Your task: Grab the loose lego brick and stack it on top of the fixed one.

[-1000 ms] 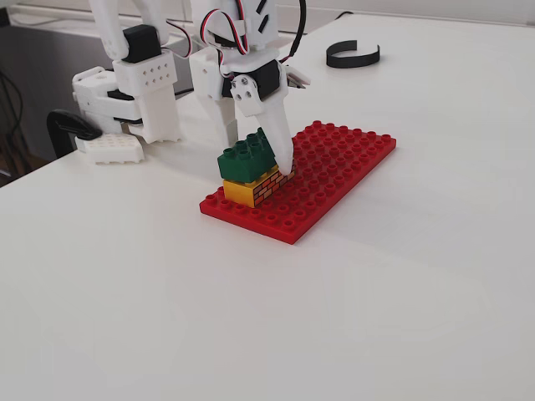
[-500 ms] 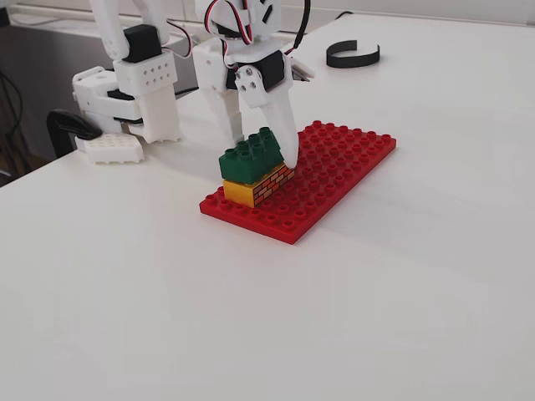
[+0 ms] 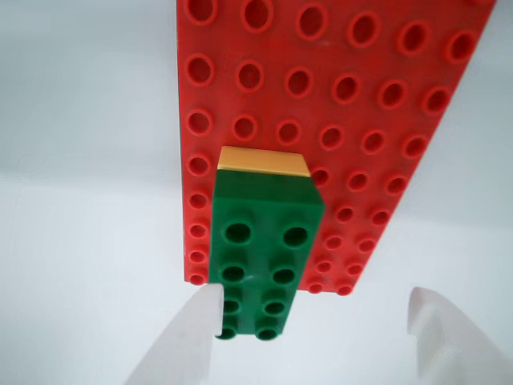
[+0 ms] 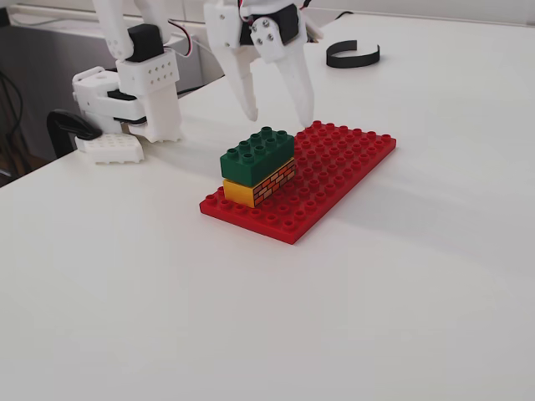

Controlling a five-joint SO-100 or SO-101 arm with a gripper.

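The tool point(image 4: 277, 117) has lifted clear since a second ago, jaws spread and empty, leaving the loose lego brick point(image 4: 257, 154) seated on the fixed one point(image 4: 259, 187). Light, rigid and smooth-sided, the green brick looks best gripped across its long faces.

No text, label, brand, number or sign can be read on anything in either view.

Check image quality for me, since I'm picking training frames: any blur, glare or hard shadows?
Wrist view: the green brick is sharp, the pincer fingertips close to the lens are soft. Fixed view: even light, faint shadow beside the red plate, no glare.
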